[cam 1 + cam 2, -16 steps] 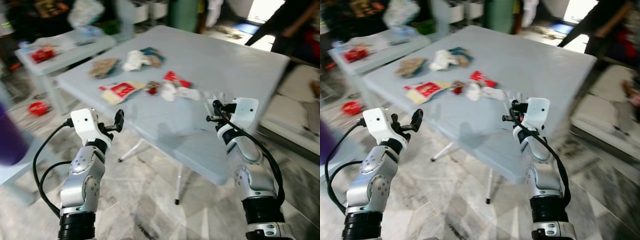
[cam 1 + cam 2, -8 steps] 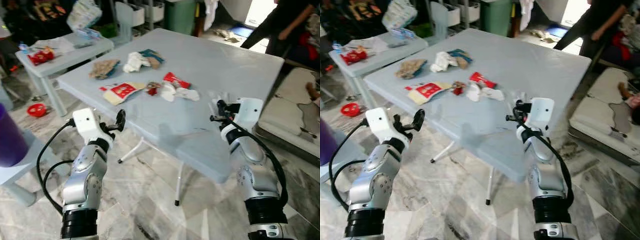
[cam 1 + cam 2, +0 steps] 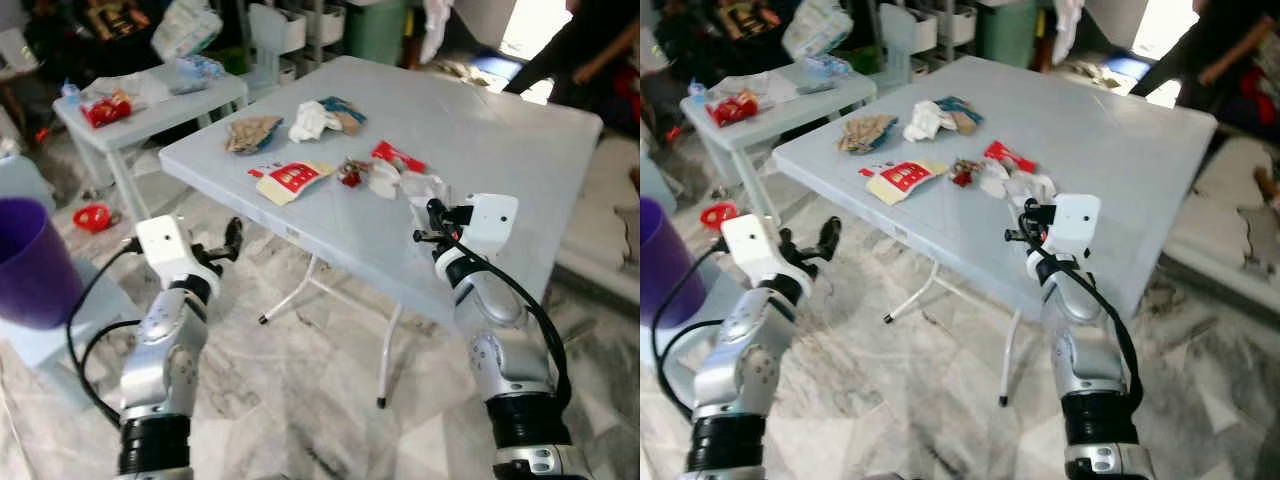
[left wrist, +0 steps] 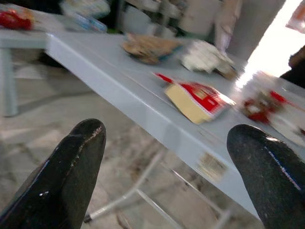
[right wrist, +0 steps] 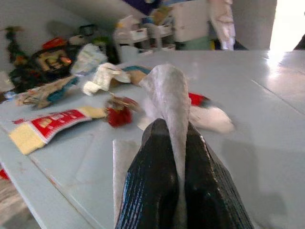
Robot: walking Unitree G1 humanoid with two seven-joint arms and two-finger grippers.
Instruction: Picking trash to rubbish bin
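1. A purple bin (image 3: pixel 30 265) stands at the far left on a low pale stool, well apart from the grey table (image 3: pixel 500 140).
2. The left gripper (image 3: pixel 232 240) hangs off the table's near-left edge, fingers spread wide and empty.
3. Still on the table, from left corner to middle: a brown wrapper (image 3: pixel 250 132), a red-and-cream packet (image 3: pixel 288 180), a white wad (image 3: pixel 314 121), a small red scrap (image 3: pixel 350 177) and a red wrapper (image 3: pixel 397 156).
4. The right gripper (image 5: pixel 167 143), at the near edge, is pinched tight on a white tissue (image 5: pixel 167 90): one piece taken, none binned by my judgement.
5. Against a second ago, the view has backed off and swung; the bin shows more fully, and the pinch on the tissue is unchanged.
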